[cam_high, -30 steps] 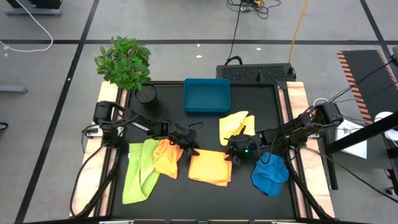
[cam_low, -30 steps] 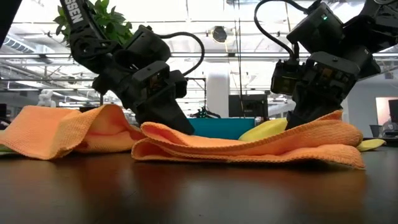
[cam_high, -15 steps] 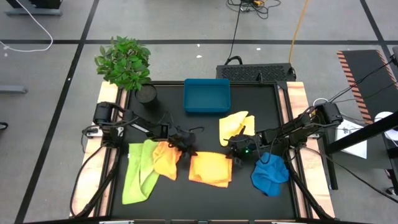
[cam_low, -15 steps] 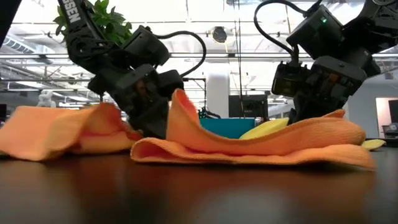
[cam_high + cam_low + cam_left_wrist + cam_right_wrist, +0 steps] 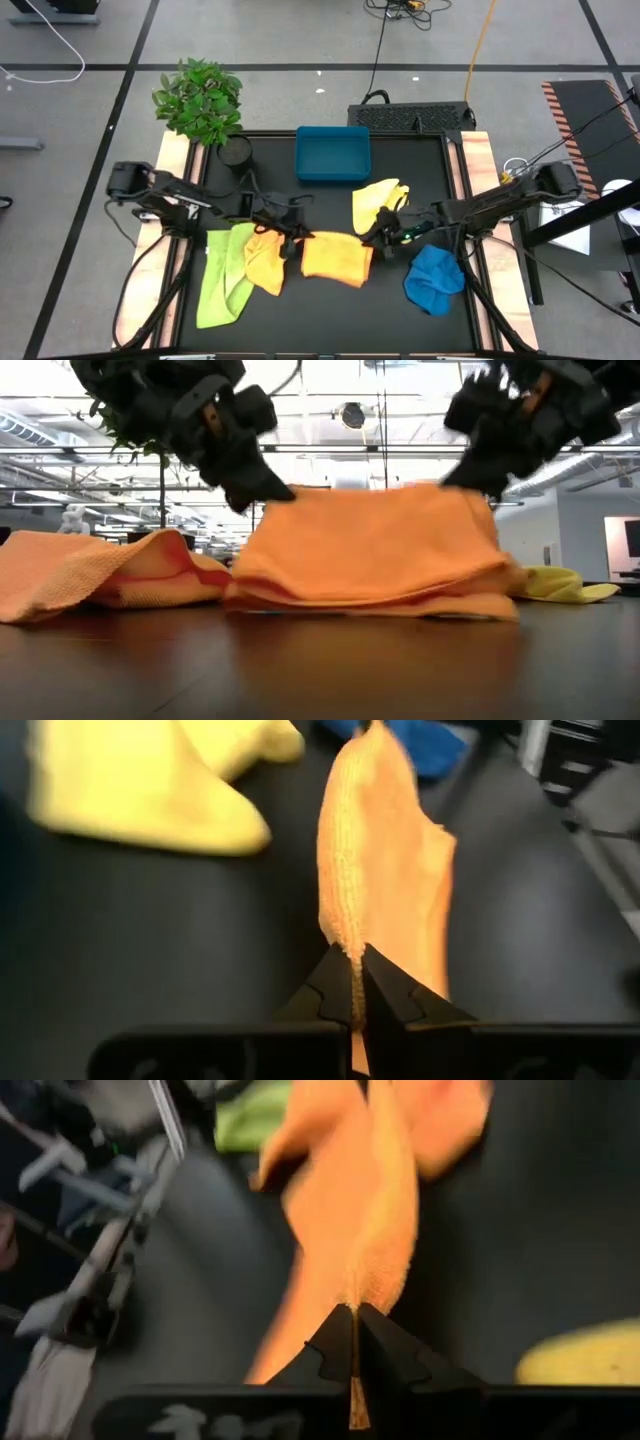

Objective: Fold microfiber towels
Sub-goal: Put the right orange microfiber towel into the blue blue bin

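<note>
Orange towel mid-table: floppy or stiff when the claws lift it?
Likely floppy: the orange towel hangs between the left claw and right claw, its lower folds on the table. Probably light. Its nubby weave suggests little slip.

A robotics lab or open industrial workspace: the black table [image 5: 330, 300] stands on a grey floor [image 5: 80, 150] marked with dark tape lines, cables [image 5: 395, 12] trail across it, and the low view shows ceiling trusses [image 5: 340, 452] and strip lighting.

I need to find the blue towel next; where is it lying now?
In the high view, the blue towel lies crumpled at the table's front right, beside the right claw and right of the lifted orange towel.
</note>
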